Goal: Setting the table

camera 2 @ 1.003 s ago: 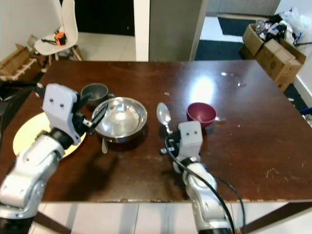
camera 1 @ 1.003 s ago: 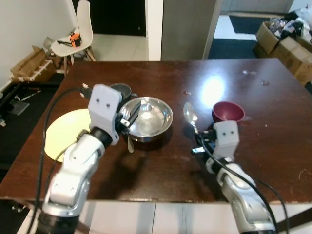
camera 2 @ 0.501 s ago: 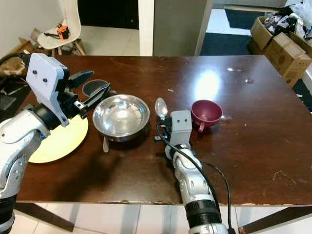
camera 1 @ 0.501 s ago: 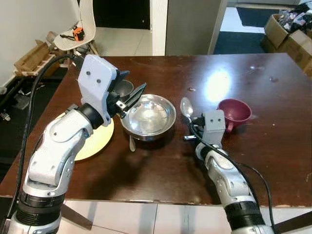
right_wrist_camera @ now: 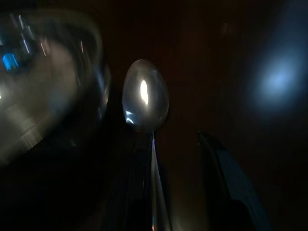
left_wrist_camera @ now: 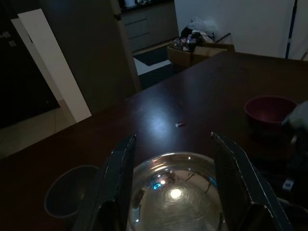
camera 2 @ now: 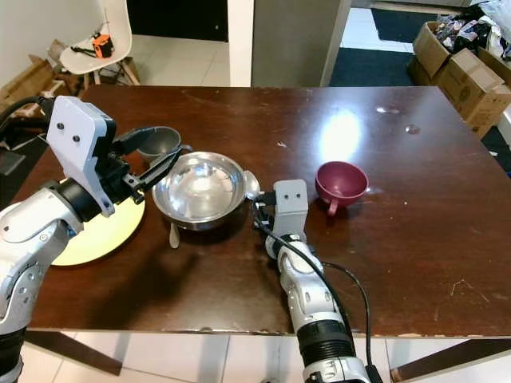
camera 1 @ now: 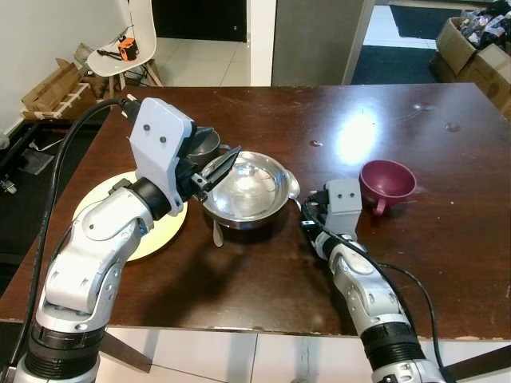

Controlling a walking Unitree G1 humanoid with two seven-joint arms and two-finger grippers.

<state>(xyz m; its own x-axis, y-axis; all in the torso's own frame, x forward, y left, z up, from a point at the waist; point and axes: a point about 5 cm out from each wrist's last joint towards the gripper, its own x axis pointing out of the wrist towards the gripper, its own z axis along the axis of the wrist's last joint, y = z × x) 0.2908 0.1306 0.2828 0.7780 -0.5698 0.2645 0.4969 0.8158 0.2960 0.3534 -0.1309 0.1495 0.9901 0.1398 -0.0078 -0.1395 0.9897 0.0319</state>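
Observation:
A steel bowl (camera 1: 249, 190) sits mid-table. My left gripper (camera 1: 217, 148) hovers open and empty over its left rim, and the left wrist view looks down into the steel bowl (left_wrist_camera: 173, 197) between the two fingers. A grey cup (camera 1: 204, 144) stands just behind that gripper, and a yellow plate (camera 1: 160, 235) lies partly under my left arm. My right gripper (camera 1: 308, 213) is open around the handle of a spoon (camera 1: 293, 187), whose head touches the bowl's right rim. In the right wrist view the spoon (right_wrist_camera: 144, 94) lies beside the bowl. A maroon cup (camera 1: 386, 179) stands to the right.
Another piece of cutlery (camera 1: 215, 233) pokes out from under the bowl's front edge. The table's front edge (camera 1: 263, 329) is close below my arms. A white chair (camera 1: 120, 56) and cardboard boxes (camera 1: 56, 88) stand on the floor beyond the table.
My right gripper has carried the spoon left, from near the maroon cup to the bowl's right rim. The left gripper rose off the bowl and now hovers open.

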